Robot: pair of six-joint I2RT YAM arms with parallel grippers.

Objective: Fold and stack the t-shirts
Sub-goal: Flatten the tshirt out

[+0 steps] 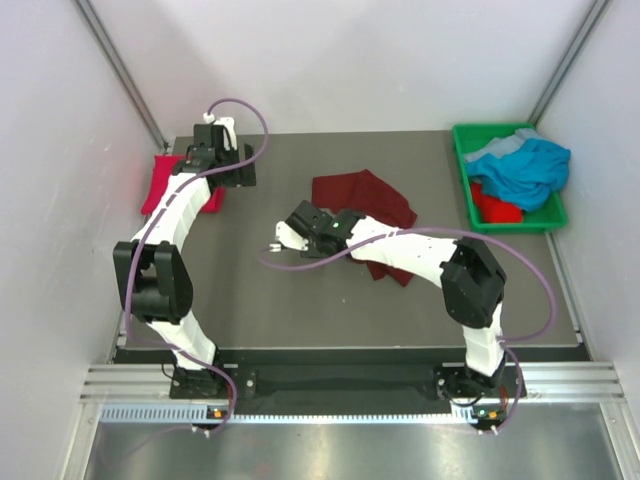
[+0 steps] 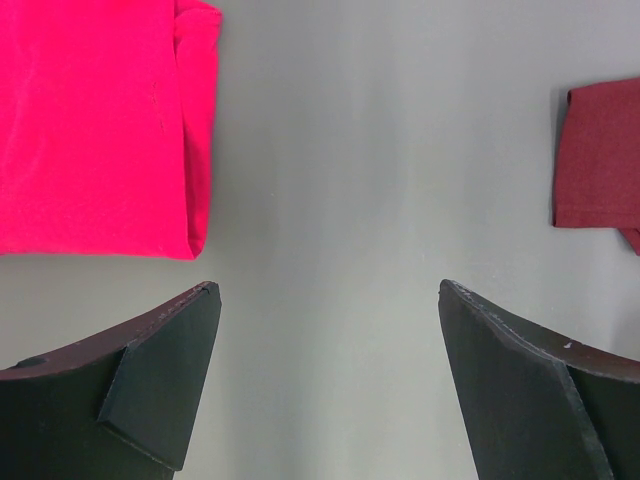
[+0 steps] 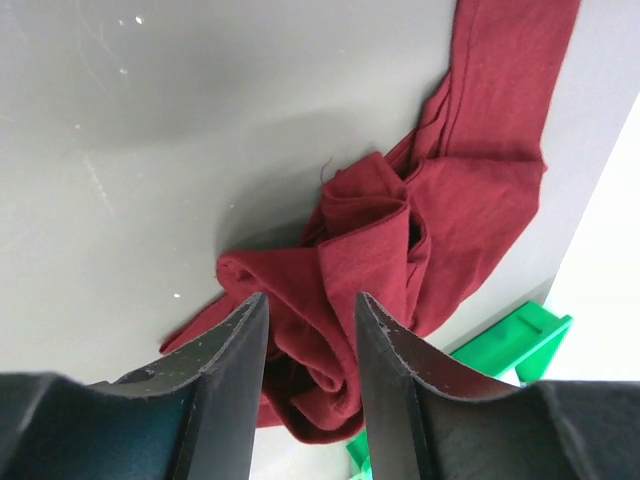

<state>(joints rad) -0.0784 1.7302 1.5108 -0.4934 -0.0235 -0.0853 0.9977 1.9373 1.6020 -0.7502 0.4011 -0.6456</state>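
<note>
Right gripper point(image 3: 311, 296) first, since its black jaws fill the bottom of the right wrist view. They're parted by a narrow gap, and the dark maroon shirt point(image 3: 430, 200) shows through that gap, but nothing looks pinched between them. That shirt is a mess, honestly: soft matte cloth scrunched into a knot of folds just past the jaws. One long flat strip runs off toward the top edge, where it gets cut off. From the top camera it sits about mid-surface, and the right arm's white forearm covers its near part, so the full outline is hard to read.

Left gripper point(image 2: 328, 285) hangs over bare grey surface point(image 2: 380, 130), jaws spread really wide with nothing in them. They're chunky, wedge-shaped and dark, with a smooth look. Just past them, off to one side, lies the bright crimson shirt point(image 2: 90, 120). It's folded into a neat flat block with a doubled edge along one side, and two of its sides run out of frame. From above it's at the far left edge of the surface, mostly hidden under the left arm.

Farthest back on the right, the green plastic bin point(image 1: 490, 128) holds the teal-blue shirt point(image 1: 525, 165), heaped loose. A bit of red cloth point(image 1: 497, 208) pokes out underneath, and there's no telling what that piece is.
</note>
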